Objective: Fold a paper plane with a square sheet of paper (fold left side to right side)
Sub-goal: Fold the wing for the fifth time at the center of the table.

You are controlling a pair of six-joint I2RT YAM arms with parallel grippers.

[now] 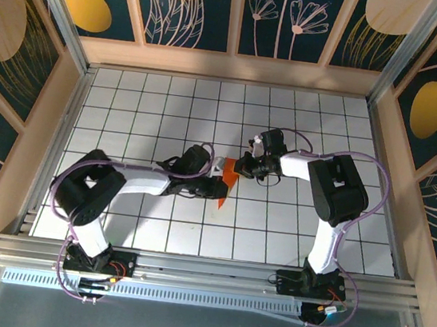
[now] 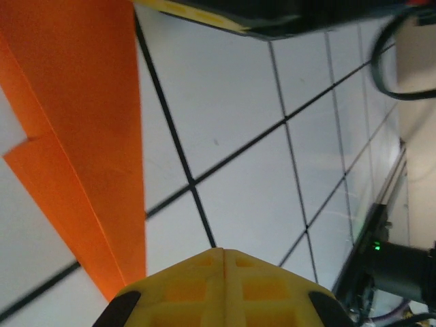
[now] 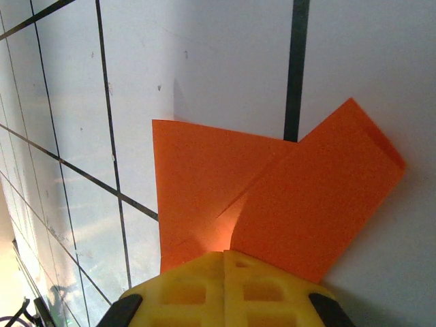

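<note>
The orange paper (image 1: 226, 187) lies folded into a narrow pointed shape about the middle of the white gridded surface (image 1: 168, 117), roughly halfway between the left and right edges, with its sharp tip aimed toward the near edge. From the left wrist camera the paper (image 2: 82, 102) runs as a long tapering strip across the tiles, with a stepped edge where one layer overlaps another, and it narrows to a point just beside the yellow fingertips. From the right wrist camera the paper (image 3: 272, 197) shows two overlapping flaps with a short crease between them, the wider flap slanting out past a black grid line. The left gripper (image 1: 209, 185) sits at the paper's left side, and in its own view the left gripper (image 2: 223, 257) has its jaws pressed together. The right gripper (image 1: 242, 167) meets the paper's far end; up close the right gripper (image 3: 225, 257) also has its jaws pressed together, with the tips on the paper's edge, though whether a layer is caught between them cannot be told. Both arms reach inward from their bases at the near edge.
</note>
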